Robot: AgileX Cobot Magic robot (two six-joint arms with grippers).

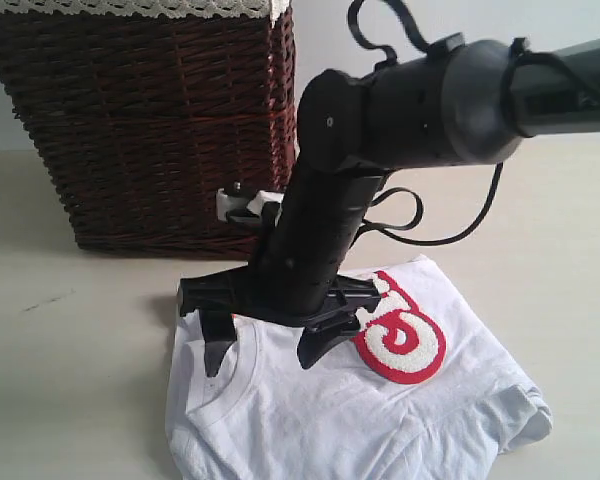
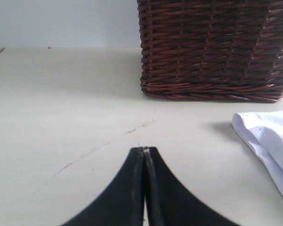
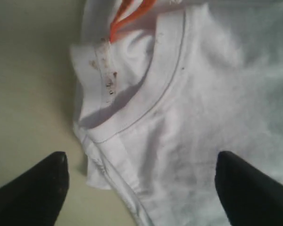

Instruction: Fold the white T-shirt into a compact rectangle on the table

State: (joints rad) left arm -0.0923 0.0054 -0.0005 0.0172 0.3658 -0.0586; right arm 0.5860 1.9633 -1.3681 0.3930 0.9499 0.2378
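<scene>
The white T-shirt [image 1: 380,420] lies folded on the table [image 1: 70,380] at the lower middle of the exterior view, its red-outlined lettering [image 1: 405,345] facing up. My right gripper [image 1: 268,350] hangs just above the shirt's collar end, pointing down, open, nothing between its fingers. In the right wrist view the right gripper [image 3: 141,181] spans the collar of the T-shirt [image 3: 203,94], with the orange tag [image 3: 132,12] beyond. My left gripper [image 2: 145,150] is shut and empty over bare table [image 2: 61,94], the T-shirt's edge [image 2: 269,136] off to one side. It does not show in the exterior view.
A dark wicker basket [image 1: 150,120] with a white lace-trimmed liner stands at the back left, close behind the shirt. In the left wrist view the basket [image 2: 212,47] is ahead of the shut gripper. The right arm's black cables loop above the shirt.
</scene>
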